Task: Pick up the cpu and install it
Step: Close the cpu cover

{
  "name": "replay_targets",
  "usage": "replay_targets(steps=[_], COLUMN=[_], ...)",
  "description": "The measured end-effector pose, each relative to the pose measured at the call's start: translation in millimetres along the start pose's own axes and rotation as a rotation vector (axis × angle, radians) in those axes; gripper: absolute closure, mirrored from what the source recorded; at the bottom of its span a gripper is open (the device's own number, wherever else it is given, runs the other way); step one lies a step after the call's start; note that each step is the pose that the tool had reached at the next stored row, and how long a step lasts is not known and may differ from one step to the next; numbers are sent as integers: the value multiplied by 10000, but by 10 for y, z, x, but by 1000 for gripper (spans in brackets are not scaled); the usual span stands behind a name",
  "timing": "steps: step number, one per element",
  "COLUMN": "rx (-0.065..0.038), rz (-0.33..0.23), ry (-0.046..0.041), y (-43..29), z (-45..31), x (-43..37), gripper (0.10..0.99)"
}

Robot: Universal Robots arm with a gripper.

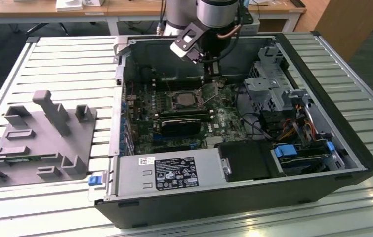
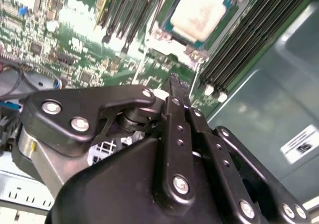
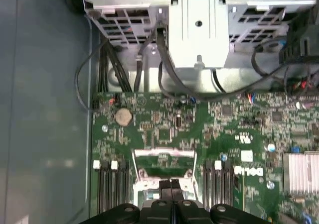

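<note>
Cpu (image 2: 199, 12) seated, my pincer (image 2: 177, 82) empty!
Pincer's pinched fully closed on nothing, cpu just ahead of its tip; socket frame (image 3: 162, 157) looks unlatched, so latching calls for 1 gentle, square press.

An open black computer case (image 1: 239, 210) lies on a slatted metal table (image 1: 61, 64), its green motherboard (image 1: 226, 111) facing up. A labelled power supply (image 1: 173, 173) fills the near edge, a metal drive cage (image 1: 272, 74) the exterior view's right. Beside the case, on the exterior view's left, stands a grey plastic fixture (image 1: 41, 138) with upright posts
</note>
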State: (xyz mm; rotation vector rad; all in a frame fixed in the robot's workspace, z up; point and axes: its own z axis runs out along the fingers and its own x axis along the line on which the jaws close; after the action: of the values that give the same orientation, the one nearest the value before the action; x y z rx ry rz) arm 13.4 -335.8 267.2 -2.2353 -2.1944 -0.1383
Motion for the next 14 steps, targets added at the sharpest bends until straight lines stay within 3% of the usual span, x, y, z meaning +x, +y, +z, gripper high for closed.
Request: replay_targets(steps=[14], rx=[5], rz=[1], ry=[-2], y=[199], z=[35], x=[8], gripper=[980])
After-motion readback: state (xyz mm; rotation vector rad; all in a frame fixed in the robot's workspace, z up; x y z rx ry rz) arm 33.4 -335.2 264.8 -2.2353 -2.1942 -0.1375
